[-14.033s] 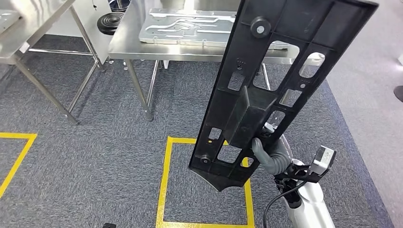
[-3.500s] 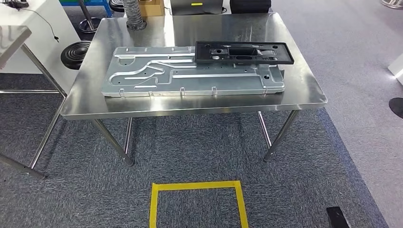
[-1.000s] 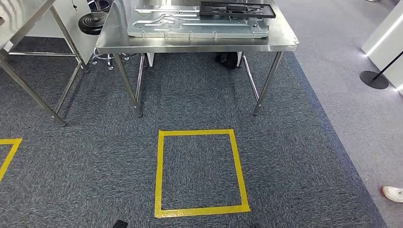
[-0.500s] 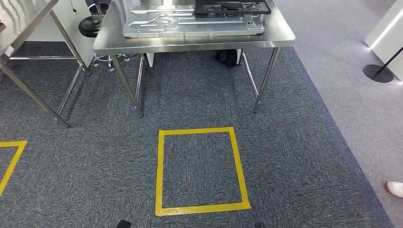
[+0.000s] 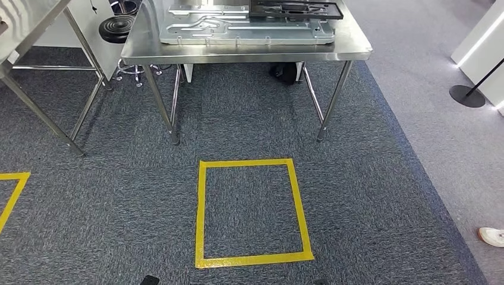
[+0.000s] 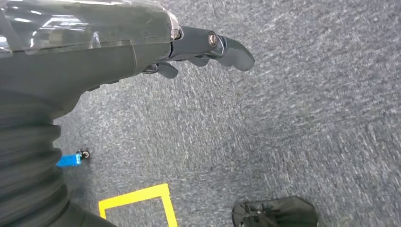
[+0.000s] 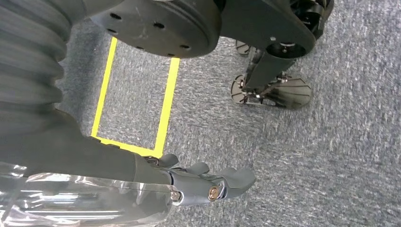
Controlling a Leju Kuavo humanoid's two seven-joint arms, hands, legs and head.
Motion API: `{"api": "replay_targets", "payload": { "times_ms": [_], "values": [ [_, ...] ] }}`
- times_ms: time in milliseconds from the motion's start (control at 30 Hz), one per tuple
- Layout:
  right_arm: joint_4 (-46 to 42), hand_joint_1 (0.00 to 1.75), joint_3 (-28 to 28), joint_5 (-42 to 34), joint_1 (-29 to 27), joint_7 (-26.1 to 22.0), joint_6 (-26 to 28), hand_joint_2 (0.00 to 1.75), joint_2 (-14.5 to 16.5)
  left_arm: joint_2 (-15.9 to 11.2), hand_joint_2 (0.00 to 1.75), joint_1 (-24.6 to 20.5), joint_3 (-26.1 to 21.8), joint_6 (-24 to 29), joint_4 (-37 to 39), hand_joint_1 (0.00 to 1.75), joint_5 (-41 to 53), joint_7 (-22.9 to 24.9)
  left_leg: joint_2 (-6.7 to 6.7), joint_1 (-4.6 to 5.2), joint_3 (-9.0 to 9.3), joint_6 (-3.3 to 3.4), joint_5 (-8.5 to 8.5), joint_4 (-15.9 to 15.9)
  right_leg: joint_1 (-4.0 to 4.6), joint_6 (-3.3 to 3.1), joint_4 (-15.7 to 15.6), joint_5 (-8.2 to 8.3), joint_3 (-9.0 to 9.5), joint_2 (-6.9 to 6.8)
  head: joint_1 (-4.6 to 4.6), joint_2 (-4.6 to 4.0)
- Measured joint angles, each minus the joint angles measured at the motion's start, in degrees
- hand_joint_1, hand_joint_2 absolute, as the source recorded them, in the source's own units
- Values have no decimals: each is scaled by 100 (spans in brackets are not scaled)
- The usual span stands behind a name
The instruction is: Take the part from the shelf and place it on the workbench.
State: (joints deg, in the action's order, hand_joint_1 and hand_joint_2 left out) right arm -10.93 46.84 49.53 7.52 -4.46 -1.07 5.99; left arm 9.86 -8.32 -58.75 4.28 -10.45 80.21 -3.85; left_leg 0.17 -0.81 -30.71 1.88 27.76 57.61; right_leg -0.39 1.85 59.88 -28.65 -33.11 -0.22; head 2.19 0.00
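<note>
Black part (image 5: 295, 9) flat on metal plate (image 5: 238, 27) on table (image 5: 249, 52). Left hand (image 6: 208, 45) and right hand (image 7: 203, 182) empty, fingers loosely apart, over carpet.

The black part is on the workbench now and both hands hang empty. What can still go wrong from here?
1. The black part lies on the metal plate, not on the bare workbench; a knock might shift it.
2. A person's shoe is close on the right; a step or turn that way may hit the person.
3. A stand base sits on the floor at the right and could catch a foot.
</note>
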Motion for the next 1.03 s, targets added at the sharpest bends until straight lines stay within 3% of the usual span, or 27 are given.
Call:
{"api": "replay_targets", "payload": {
  "times_ms": [100,133,167,233,300,367,433,500,567,600,633,700,767,900,967,1000,1033],
  "values": [
    [-1,0,0,0,0,0,-1,175,1,2,175,6,-1,0,0,0,0,1,6,14,-39,25,-19,5,-12,34,763,-361,-323,0,0,-1],
    [-1,0,0,0,-2,0,-2,175,1,3,175,9,-1,0,0,0,0,1,5,26,-51,32,-27,8,-13,29,925,-387,-371,1,0,-1],
    [0,0,0,0,-4,-1,-2,175,2,3,175,12,-2,0,0,0,0,1,2,38,-52,33,-31,11,-4,-2,797,-265,-283,2,0,-1],
    [-1,0,0,0,-1,-1,-1,175,-13,16,175,10,-2,0,0,0,0,0,-6,54,-54,16,-35,14,36,-106,83,38,75,1,0,-1],
    [-2,0,-1,0,4,-1,1,87,-28,28,87,5,-2,-1,0,0,0,0,-2,53,-79,-37,-46,14,75,-170,-264,102,213,-2,0,-1],
    [-2,0,-2,-1,-4,23,1,0,-27,30,0,3,-2,9,0,0,11,14,5,59,-86,-110,-57,-4,72,-200,-315,130,211,-1,1,-1],
    [-2,0,-1,-13,-30,251,16,0,-4,14,0,24,9,113,0,0,86,122,4,64,-134,-177,59,124,38,-245,-405,184,245,-7,1,0],
    [-2,0,1,-25,-90,542,75,0,52,-31,0,98,45,248,0,0,180,214,0,50,-377,-228,413,710,21,-279,-452,207,266,-15,1,-1],
    [-1,0,2,-25,-174,628,135,0,110,-76,87,205,77,300,0,0,210,172,0,35,-698,-265,725,1449,27,-294,-435,199,259,-12,1,-1],
    [0,0,2,-17,-217,626,144,0,132,-90,131,244,85,308,0,0,210,132,0,29,-765,-279,731,1599,28,-292,-422,192,258,-11,1,-1],
    [2,0,2,1,-252,621,140,0,148,-96,175,265,90,311,0,0,210,93,2,23,-722,-287,618,1509,25,-284,-406,183,256,-9,1,-1],
    [4,0,1,67,-289,598,121,0,168,-99,175,256,100,324,-1,0,208,21,4,10,-383,-284,231,802,15,-252,-353,151,253,-7,1,-1],
    [4,0,-9,148,-285,552,112,0,176,-86,175,214,106,340,-2,0,204,-20,-2,13,-96,-235,39,192,30,-196,-277,112,224,-1,1,-1],
    [0,0,-49,258,-276,409,111,0,155,-20,175,190,111,341,-1,0,203,5,-15,19,-57,-87,12,57,46,-93,-223,89,185,6,0,-1],
    [-3,0,-68,281,-280,332,110,0,128,20,175,196,114,322,-1,0,209,78,-10,3,-70,-22,-22,31,26,-33,84,-135,50,9,0,-1],
    [-3,0,-78,279,-283,297,111,0,115,34,131,205,116,302,-1,0,218,142,-6,4,-82,-3,-30,30,14,-5,424,-333,-106,9,0,-1],
    [-3,0,-83,278,-283,276,111,0,109,43,116,210,117,290,0,0,222,177,-3,6,-91,6,-33,30,10,10,618,-449,-198,9,0,0]
  ]
}}
